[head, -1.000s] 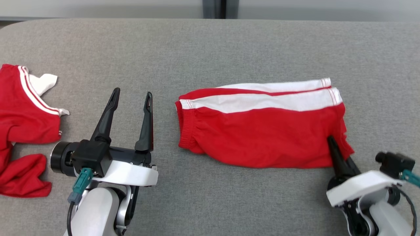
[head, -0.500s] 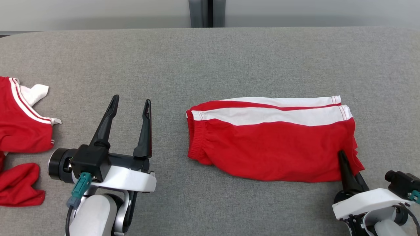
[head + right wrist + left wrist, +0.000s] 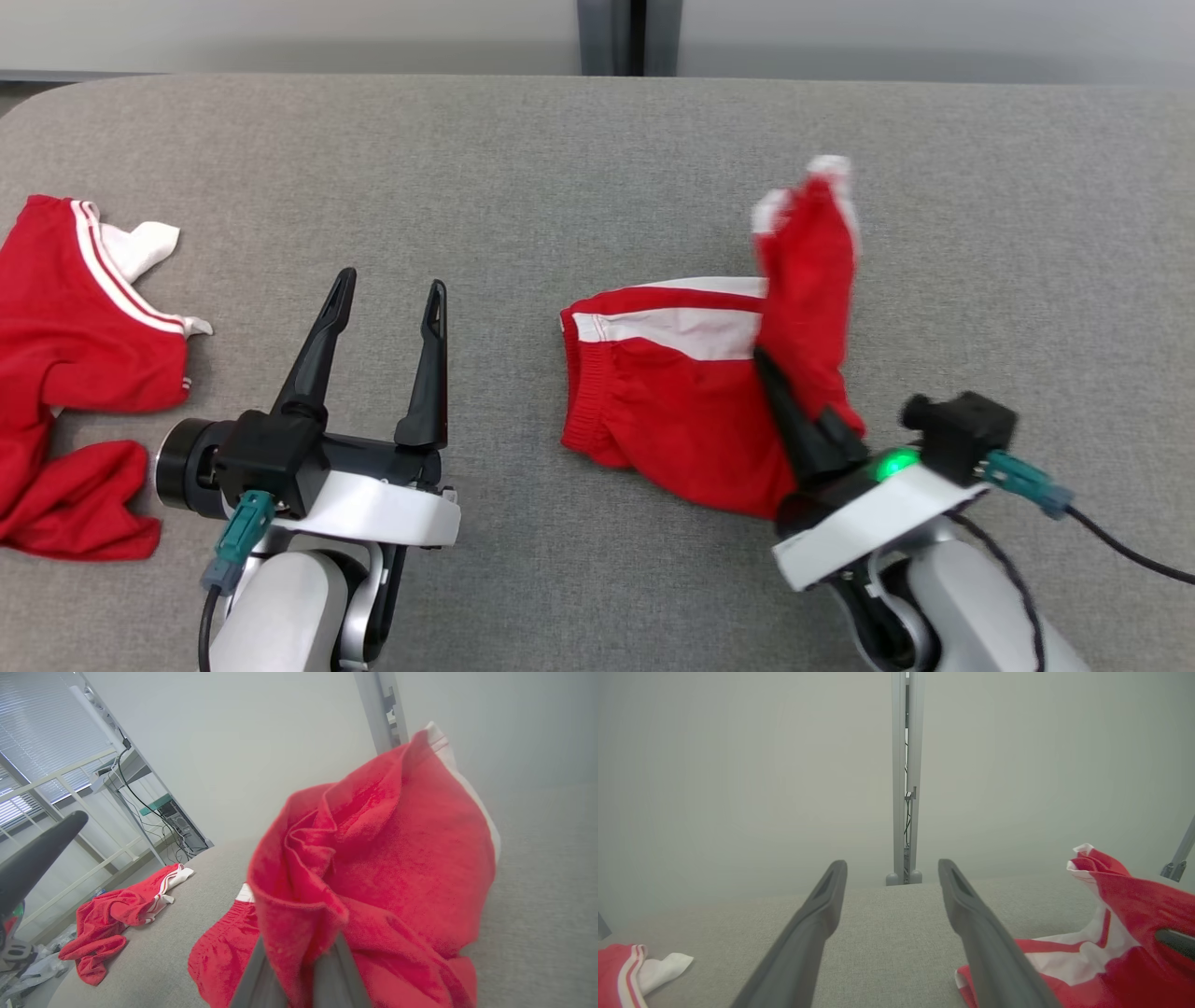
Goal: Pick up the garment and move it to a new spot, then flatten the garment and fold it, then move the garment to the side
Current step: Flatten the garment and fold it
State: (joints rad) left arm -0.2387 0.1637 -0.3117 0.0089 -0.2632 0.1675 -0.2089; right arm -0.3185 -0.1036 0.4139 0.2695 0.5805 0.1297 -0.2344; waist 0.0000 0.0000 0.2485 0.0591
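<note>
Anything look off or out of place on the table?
Nothing damaged. The garment is half lifted: right end effector shut on its right end, raised and draped, left end on the table. At the table's left edge, other red clothing lies crumpled.

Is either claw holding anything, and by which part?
The right gripper pinches the red garment between its fingers by its right end, which is raised. The left gripper holds nothing.

A red garment (image 3: 667, 420) with a white band and a gathered red hem lies on the grey tabletop (image 3: 560, 187) right of centre, its left part flat, its right end standing up in a crumpled peak, pinched tight in my right hand (image 3: 770, 373).
</note>
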